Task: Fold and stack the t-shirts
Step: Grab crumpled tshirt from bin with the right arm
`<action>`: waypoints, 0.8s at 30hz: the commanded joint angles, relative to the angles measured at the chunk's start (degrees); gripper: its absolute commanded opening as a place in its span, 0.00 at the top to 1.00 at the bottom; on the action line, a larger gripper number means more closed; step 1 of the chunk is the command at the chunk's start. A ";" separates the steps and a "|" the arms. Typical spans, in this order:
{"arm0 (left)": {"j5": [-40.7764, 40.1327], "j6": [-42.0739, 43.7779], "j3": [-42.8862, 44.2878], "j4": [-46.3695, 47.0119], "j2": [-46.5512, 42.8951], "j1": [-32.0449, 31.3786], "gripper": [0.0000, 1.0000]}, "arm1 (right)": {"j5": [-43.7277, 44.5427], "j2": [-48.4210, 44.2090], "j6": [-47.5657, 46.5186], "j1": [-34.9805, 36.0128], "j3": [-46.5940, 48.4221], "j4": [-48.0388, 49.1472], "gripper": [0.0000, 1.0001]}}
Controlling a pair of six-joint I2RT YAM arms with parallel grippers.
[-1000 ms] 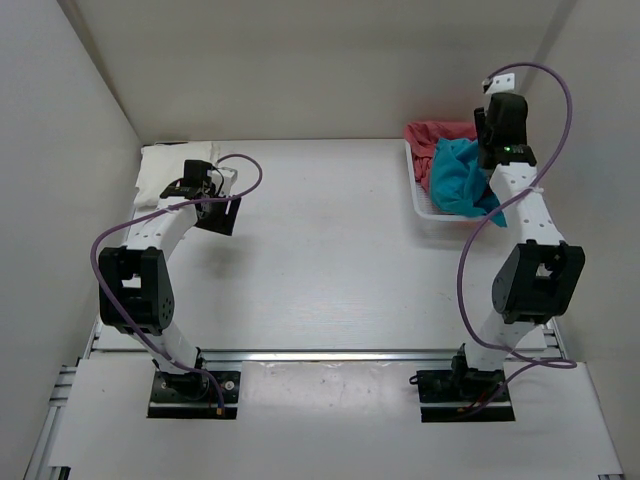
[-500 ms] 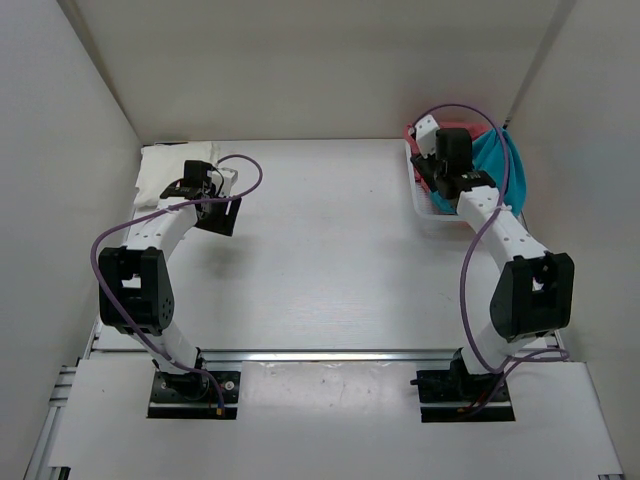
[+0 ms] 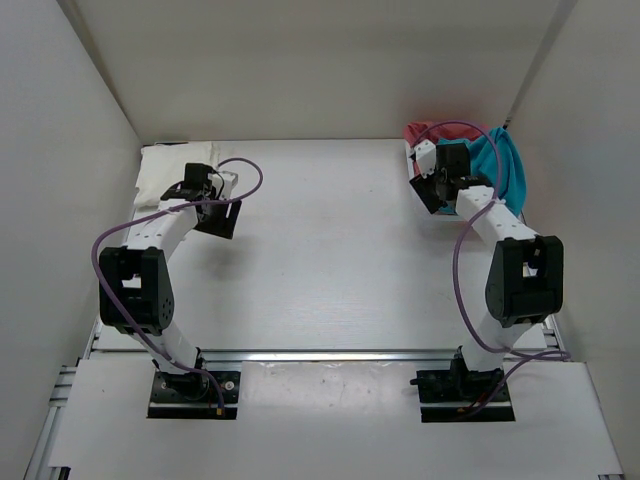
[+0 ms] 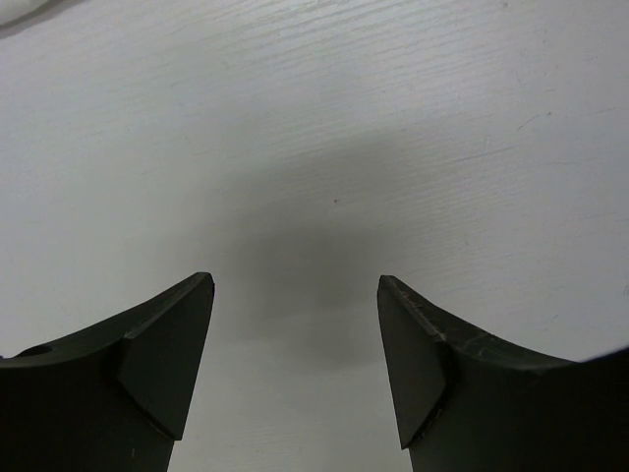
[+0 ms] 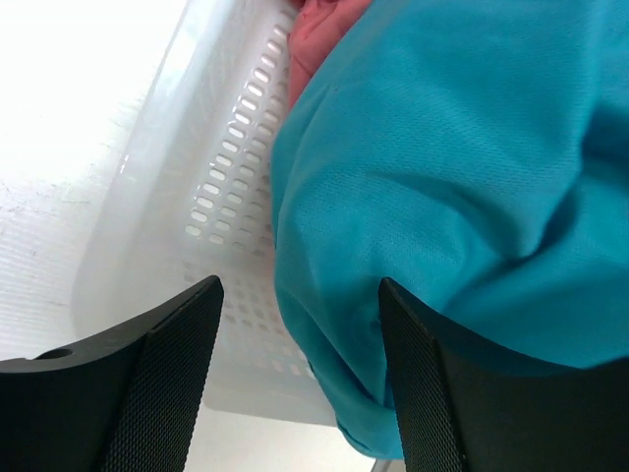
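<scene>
My left arm is bent at the elbow and reaches toward ten o'clock. The left gripper (image 3: 218, 213) (image 4: 295, 285) points down over bare table (image 3: 320, 250) with its jaws wide and nothing between them. The right arm is folded tight, its wrist low at the nine o'clock edge of the basket (image 5: 216, 177). The right gripper (image 3: 432, 182) (image 5: 300, 285) is also spread wide and grips nothing, with cloth showing past its fingertips. A second ago that arm stood tall over the basket; since then it has dropped and swung toward nine o'clock, while the left arm has not moved. The teal shirt (image 3: 505, 165) (image 5: 442, 177), bunched and creased, now lies heaped toward the basket's three o'clock side at about one o'clock on the table. The red shirt (image 3: 425, 132) (image 5: 319, 34) peeks out crumpled behind it at twelve. A white shirt (image 3: 168, 168) lies flat at ten o'clock.
</scene>
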 commanded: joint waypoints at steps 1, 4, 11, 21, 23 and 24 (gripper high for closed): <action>0.29 0.06 -0.83 0.61 -1.94 0.06 0.22 | -0.50 0.88 0.68 -2.00 0.48 0.38 0.30; 0.37 0.15 -1.18 0.61 -2.03 0.06 0.22 | 1.43 1.93 -0.55 -2.80 -1.01 1.61 0.31; 0.20 0.15 -0.39 0.44 -1.68 0.23 0.22 | 5.73 3.86 -2.31 -3.33 -1.03 5.57 0.98; -0.42 0.23 -0.13 0.00 -1.86 0.15 0.22 | 7.41 1.75 6.11 -2.80 26.70 5.93 1.00; -0.42 0.06 0.57 0.00 -2.03 0.14 0.22 | 5.32 1.93 8.14 -2.62 35.25 2.43 1.00; -0.24 0.32 1.01 -0.44 -2.03 0.67 0.22 | 3.13 1.85 9.71 -2.45 40.07 1.02 1.00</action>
